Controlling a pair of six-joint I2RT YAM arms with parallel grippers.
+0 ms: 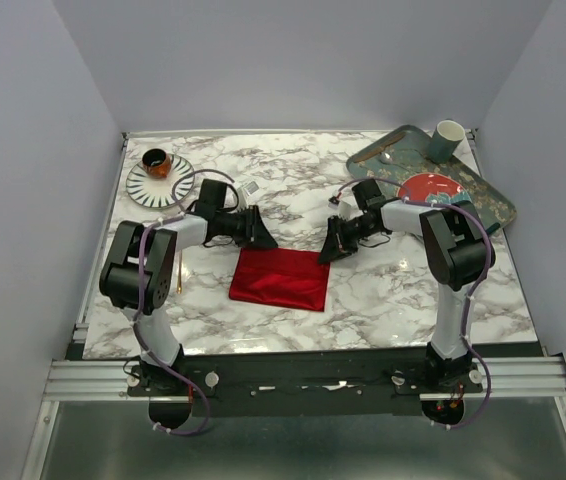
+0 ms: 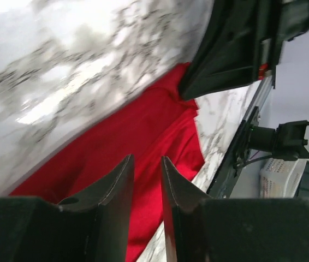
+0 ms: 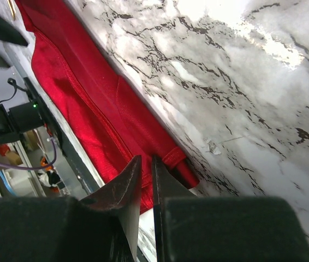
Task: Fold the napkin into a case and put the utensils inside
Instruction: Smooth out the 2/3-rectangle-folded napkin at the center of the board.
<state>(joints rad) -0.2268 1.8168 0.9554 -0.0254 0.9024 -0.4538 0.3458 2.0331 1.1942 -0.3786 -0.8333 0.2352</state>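
Observation:
The red napkin (image 1: 281,279) lies folded into a flat rectangle on the marble table (image 1: 383,290), near the front middle. My left gripper (image 1: 264,240) hovers at its far left corner, open, with red cloth (image 2: 116,136) and some white marble showing through the gap beneath. My right gripper (image 1: 330,251) is at the far right corner, its jaws nearly together on the napkin's hemmed edge (image 3: 172,159). A slim gold spoon (image 1: 179,269) lies beside the left arm, and its tip shows in the right wrist view (image 3: 12,7). A small silvery piece (image 1: 248,187) behind the left gripper is part of its wrist mount.
A striped saucer (image 1: 143,186) with a dark cup (image 1: 156,161) stands at the back left. At the back right, a green tray (image 1: 493,205) holds a red patterned plate (image 1: 428,186), a pale cup (image 1: 448,139) and a brown-handled utensil (image 1: 387,155).

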